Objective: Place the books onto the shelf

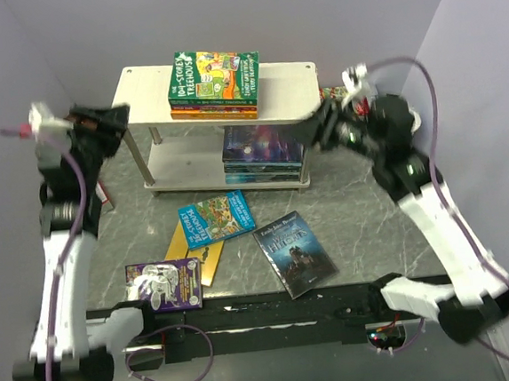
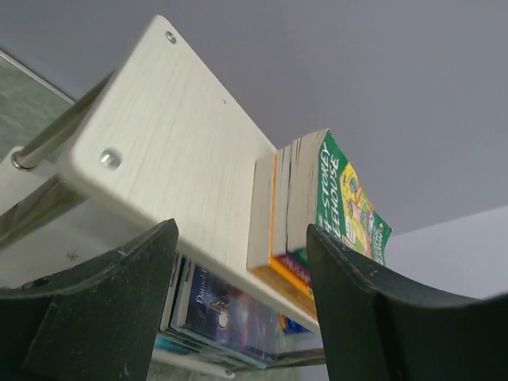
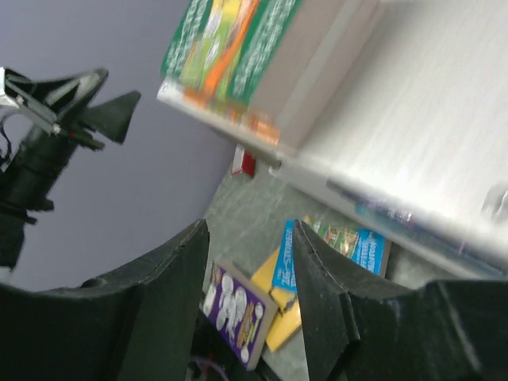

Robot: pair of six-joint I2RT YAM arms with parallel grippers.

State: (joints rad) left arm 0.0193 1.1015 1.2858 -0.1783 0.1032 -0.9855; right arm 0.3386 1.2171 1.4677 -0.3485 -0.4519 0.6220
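The shelf stands at the back of the table. A stack of books, green Treehouse cover on top and orange below, lies on its pale top board. More books are piled on the lower tier. Flat on the table lie a blue Treehouse book over a yellow book, a purple book and a dark castle-cover book. My left gripper hangs open at the shelf's left end, holding nothing. My right gripper is open and empty at the right end.
A red-green packet shows behind the shelf's right end. A small red-and-white carton sits by the left wall. Grey walls close in on the left, back and right. The black base rail runs along the near edge.
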